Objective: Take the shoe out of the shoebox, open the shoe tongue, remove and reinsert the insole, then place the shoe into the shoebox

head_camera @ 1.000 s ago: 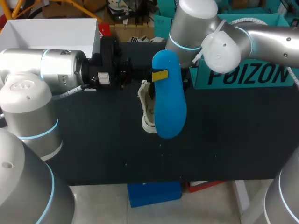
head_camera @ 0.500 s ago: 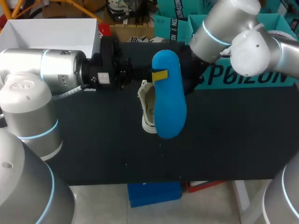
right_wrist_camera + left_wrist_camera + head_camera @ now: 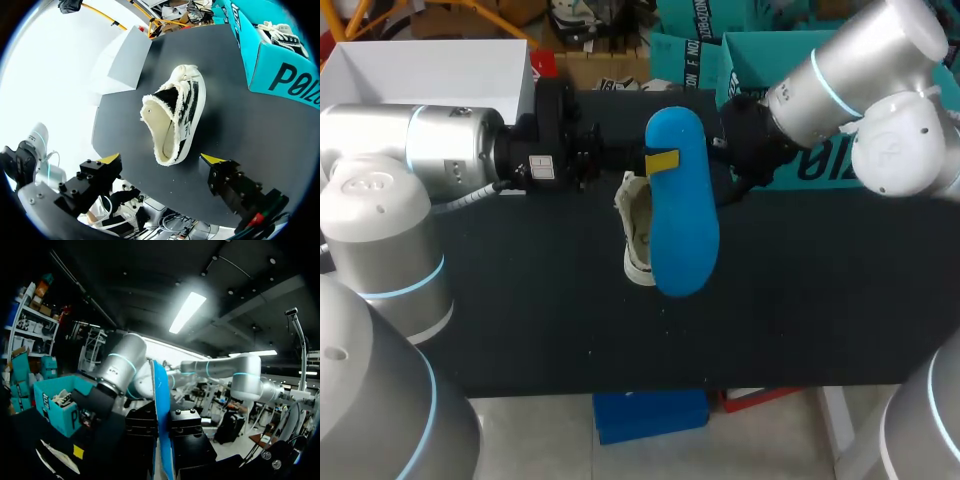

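Left jaws: pinching the blue insole (image 3: 680,210) from two sides near its far end, above the middle of the desk (image 3: 520,320).
Blue insole: lengthwise from the far edge toward the near edge; edge-on between the left fingers in the left wrist view.
Shoe (image 3: 175,120): white and black, frayed collar, upright at the desk's middle, partly under the insole.
Right jaws: spread wide, gripping nothing, yellow tips either side of the shoe's heel end.
Shoebox (image 3: 820,165): teal, at the desk's far right edge, a second shoe (image 3: 282,31) inside.
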`<action>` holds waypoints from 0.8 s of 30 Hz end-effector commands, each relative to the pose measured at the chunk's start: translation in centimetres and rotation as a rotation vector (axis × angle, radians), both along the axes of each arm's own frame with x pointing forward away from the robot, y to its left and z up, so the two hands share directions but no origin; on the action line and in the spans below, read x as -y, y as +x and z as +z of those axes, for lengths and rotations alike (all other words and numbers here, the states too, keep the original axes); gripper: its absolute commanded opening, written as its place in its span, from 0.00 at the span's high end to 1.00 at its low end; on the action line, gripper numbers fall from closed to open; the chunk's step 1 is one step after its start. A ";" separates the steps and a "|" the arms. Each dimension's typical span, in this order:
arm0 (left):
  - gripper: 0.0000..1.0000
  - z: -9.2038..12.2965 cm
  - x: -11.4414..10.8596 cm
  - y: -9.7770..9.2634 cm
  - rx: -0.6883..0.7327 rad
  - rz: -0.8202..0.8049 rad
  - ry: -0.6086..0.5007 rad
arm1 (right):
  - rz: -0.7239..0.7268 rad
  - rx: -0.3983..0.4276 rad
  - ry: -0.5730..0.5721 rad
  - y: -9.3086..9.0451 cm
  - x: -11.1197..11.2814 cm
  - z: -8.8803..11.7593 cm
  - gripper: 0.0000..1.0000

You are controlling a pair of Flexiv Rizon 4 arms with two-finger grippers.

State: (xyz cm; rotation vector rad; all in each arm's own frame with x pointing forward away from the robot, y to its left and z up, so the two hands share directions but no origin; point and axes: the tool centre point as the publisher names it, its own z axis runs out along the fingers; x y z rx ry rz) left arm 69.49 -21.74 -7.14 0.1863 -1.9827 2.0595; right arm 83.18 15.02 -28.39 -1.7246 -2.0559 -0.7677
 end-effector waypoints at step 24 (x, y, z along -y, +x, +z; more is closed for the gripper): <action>1.00 -0.1 0.2 -0.1 0.001 0.007 -0.001 | -0.024 -0.019 0.289 0.7 1.6 1.8 0.00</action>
